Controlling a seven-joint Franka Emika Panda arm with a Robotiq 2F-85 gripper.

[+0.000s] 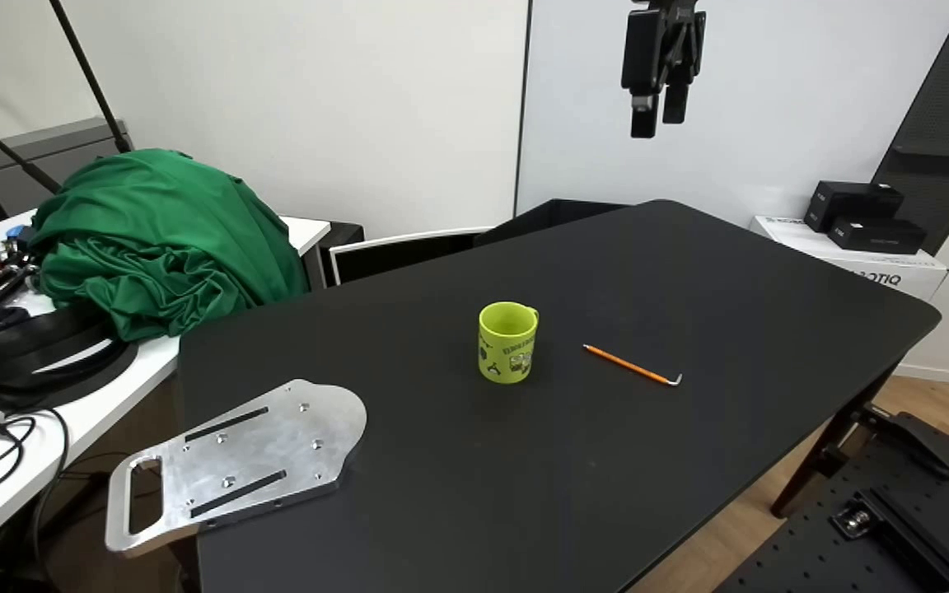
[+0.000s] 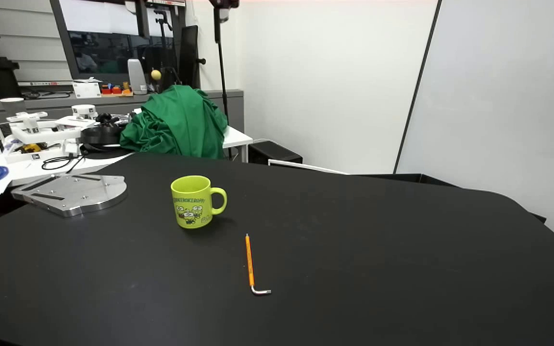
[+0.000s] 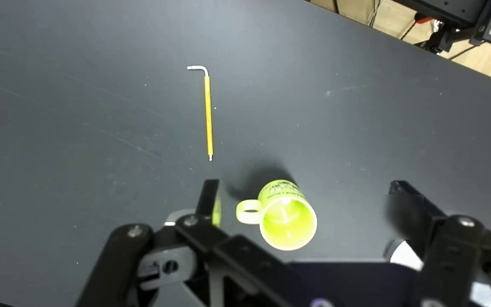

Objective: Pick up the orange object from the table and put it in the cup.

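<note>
The orange object lies flat on the black table (image 1: pixel 458 494). It is a thin orange stick (image 1: pixel 629 364) with a bent silver end, like a hex key. It also shows in the other views (image 2: pixel 249 262) (image 3: pixel 208 115). The lime-green cup (image 1: pixel 507 354) stands upright beside it, with its handle toward the stick's side; it shows too (image 2: pixel 193 206) (image 3: pixel 288 224). In the wrist view the cup's inside shows no object. My gripper (image 1: pixel 659 119) is high above the table, apart from both things. Its fingers are wide apart and empty in the wrist view (image 3: pixel 306 185).
A silver metal plate (image 1: pixel 260 449) with a handle slot lies at the table's edge, beyond the cup from the stick. A green cloth (image 1: pixel 161 239) and cluttered gear rest on a white side table. White and black boxes (image 1: pixel 866 231) stand beyond the far edge.
</note>
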